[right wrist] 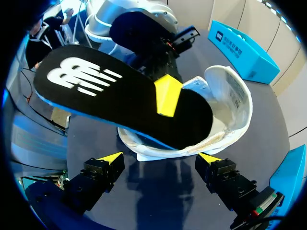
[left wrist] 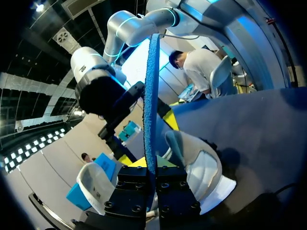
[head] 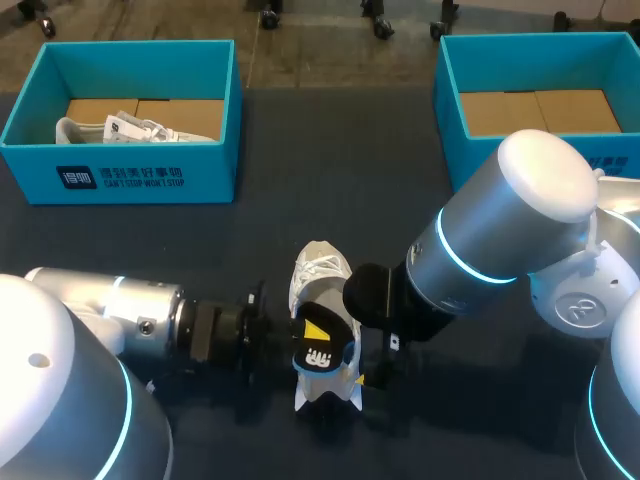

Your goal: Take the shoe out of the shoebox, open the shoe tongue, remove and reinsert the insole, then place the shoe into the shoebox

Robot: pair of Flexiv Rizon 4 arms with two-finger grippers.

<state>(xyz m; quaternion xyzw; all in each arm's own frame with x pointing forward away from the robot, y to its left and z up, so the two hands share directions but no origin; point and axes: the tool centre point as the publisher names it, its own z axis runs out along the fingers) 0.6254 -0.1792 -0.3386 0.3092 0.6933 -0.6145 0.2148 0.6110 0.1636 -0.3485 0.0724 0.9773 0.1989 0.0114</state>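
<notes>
over the white shoe [head: 316,272], the left gripper [left wrist: 151,164] is pinching the insole [right wrist: 120,98] edgewise; the right gripper [right wrist: 160,160] is gaping wide, apart from both.

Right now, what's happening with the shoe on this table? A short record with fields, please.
shoe: white, on the dark table
insole: black top, blue underside, one end in the shoe, the other sticking out
left gripper: shut on the insole
right gripper: open, empty, facing the shoe
left box: holds a second shoe
right box: only its cardboard floor shows
</notes>
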